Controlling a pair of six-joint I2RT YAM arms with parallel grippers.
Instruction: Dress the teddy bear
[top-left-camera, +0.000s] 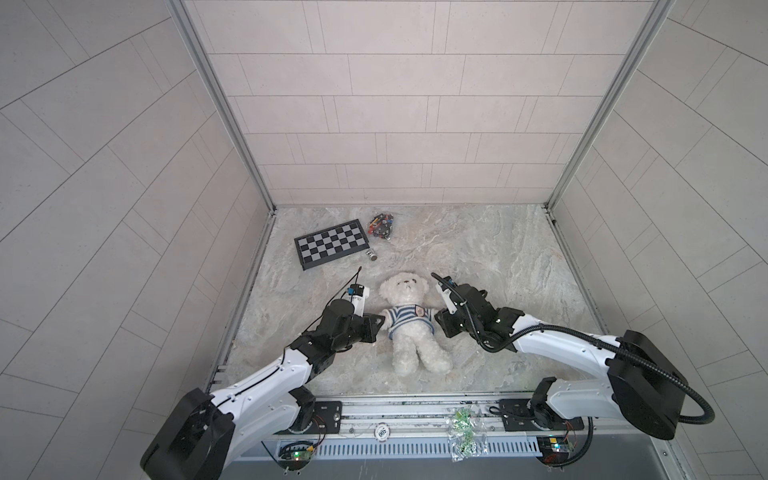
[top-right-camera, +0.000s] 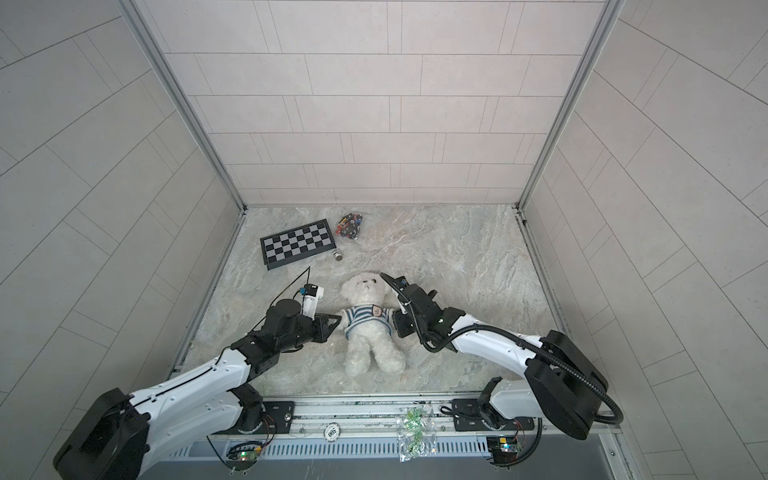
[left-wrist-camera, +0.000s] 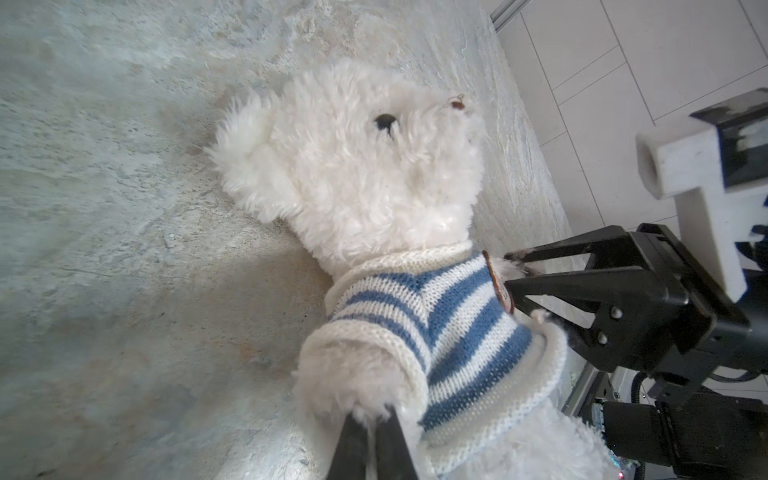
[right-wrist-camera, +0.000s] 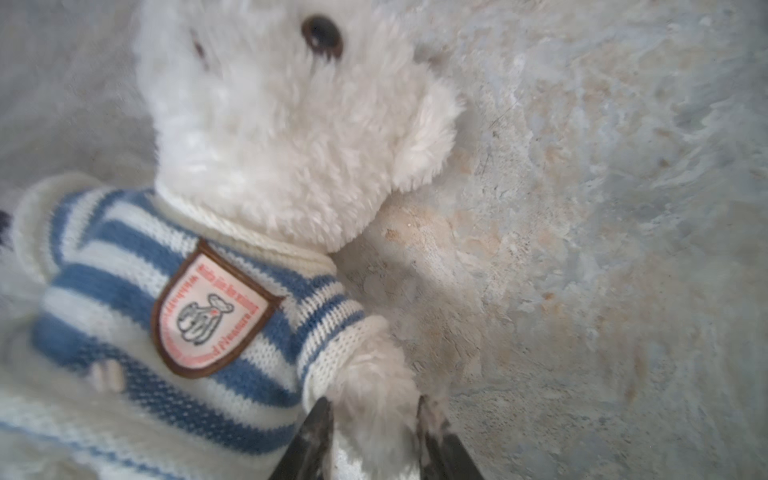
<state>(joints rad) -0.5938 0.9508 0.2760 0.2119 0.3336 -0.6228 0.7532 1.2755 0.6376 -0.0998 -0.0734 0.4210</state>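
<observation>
The white fluffy teddy bear (top-left-camera: 405, 291) (top-right-camera: 368, 291) lies on its back in the middle of the marble table, head toward the far wall. It wears a blue-and-white striped shirt (top-left-camera: 409, 318) (right-wrist-camera: 124, 270) with a chest badge, and both paws stick out of the sleeves. My left gripper (top-left-camera: 381, 321) (left-wrist-camera: 372, 415) is shut on the fur of the paw on its side. My right gripper (top-left-camera: 438, 321) (right-wrist-camera: 374, 411) has its jaws parted on either side of the other paw, fur brushing both fingers. The bear's legs are bare.
A folded chessboard (top-left-camera: 331, 244), a small metal cylinder (top-left-camera: 372, 254) and a bag of small coloured parts (top-left-camera: 381, 225) lie at the back left. A clear bag of green bits (top-left-camera: 463, 432) rests on the front rail. Tiled walls enclose three sides.
</observation>
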